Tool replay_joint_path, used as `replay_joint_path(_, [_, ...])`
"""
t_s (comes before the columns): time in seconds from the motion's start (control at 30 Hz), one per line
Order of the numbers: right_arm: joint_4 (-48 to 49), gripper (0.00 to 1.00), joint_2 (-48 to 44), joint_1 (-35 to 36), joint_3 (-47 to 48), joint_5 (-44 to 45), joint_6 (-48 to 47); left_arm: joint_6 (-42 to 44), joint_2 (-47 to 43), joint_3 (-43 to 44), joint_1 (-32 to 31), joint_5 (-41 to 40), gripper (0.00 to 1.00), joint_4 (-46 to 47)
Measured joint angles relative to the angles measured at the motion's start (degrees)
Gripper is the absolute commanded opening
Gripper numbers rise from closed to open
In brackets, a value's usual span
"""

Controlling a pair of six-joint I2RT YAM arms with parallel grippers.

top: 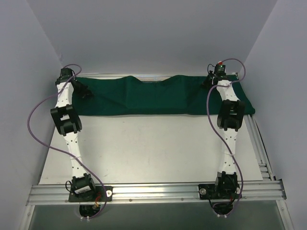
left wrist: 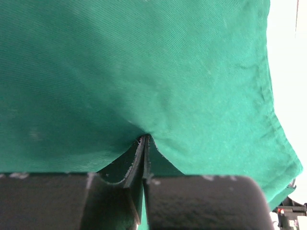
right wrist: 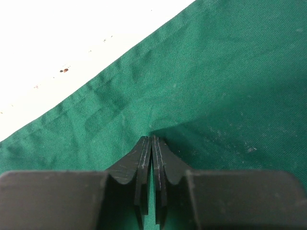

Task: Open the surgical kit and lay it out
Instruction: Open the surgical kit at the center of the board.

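Note:
The dark green cloth (top: 158, 96) lies spread in a wide band across the far part of the table. My left gripper (top: 85, 92) is at its left end. In the left wrist view that gripper (left wrist: 144, 138) is shut on a pinch of the cloth (left wrist: 144, 72), which lies on the table around the tips. My right gripper (top: 208, 82) is near the cloth's far right corner. In the right wrist view that gripper (right wrist: 151, 139) is shut with a hair-thin gap, its tips in the cloth (right wrist: 216, 72). The wire-mesh tray and the instruments are not visible.
The white table top (top: 153, 148) lies between the cloth and the arm bases. An aluminium rail (top: 153, 191) runs along the near edge and another (top: 261, 148) along the right side. Pale walls close in on the left, back and right.

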Motion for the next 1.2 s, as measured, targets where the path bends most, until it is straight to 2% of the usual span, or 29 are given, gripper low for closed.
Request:
replay_joint_path(0.17, [0.2, 0.11, 0.0, -0.2, 0.0, -0.9, 0.0, 0.6, -1.3, -1.9, 0.5, -1.2, 0.11, 0.2])
replay_joint_path(0.27, [0.3, 0.19, 0.0, -0.3, 0.0, -1.7, 0.0, 1.0, -2.6, -4.0, 0.5, -1.9, 0.11, 0.5])
replay_joint_path(0.37, [0.8, 0.28, -0.1, -0.3, 0.0, -2.8, 0.0, 1.3, -4.5, -7.2, 0.5, -2.7, 0.11, 1.1])
replay_joint_path(0.5, [2.4, 0.45, -1.7, -0.3, -2.5, -3.7, 0.3, 1.9, -7.9, -13.1, 0.3, -3.8, 0.15, 3.0])
replay_joint_path(0.67, [5.1, 0.53, -6.8, -0.3, -10.7, -3.4, 2.4, 2.8, -11.6, -19.6, -0.4, -5.0, 0.22, 6.0])
replay_joint_path(0.73, [6.3, 0.63, -7.2, -0.2, -11.7, -3.7, 3.8, 2.7, -12.3, -20.8, -0.6, -5.0, 0.24, 6.7])
replay_joint_path(0.93, [7.1, 0.82, -6.4, 1.1, -9.1, -4.1, 7.2, 2.9, -12.4, -20.9, -0.7, -5.0, 0.24, 7.1])
replay_joint_path(1.07, [8.2, 0.85, -4.6, 3.3, -5.5, -4.0, 9.9, 2.9, -13.4, -22.6, -1.0, -5.2, 0.24, 8.2])
replay_joint_path(1.2, [10.3, 0.82, -3.1, 5.7, -4.0, -3.7, 13.0, 2.8, -14.4, -24.9, -1.3, -5.2, 0.24, 9.6])
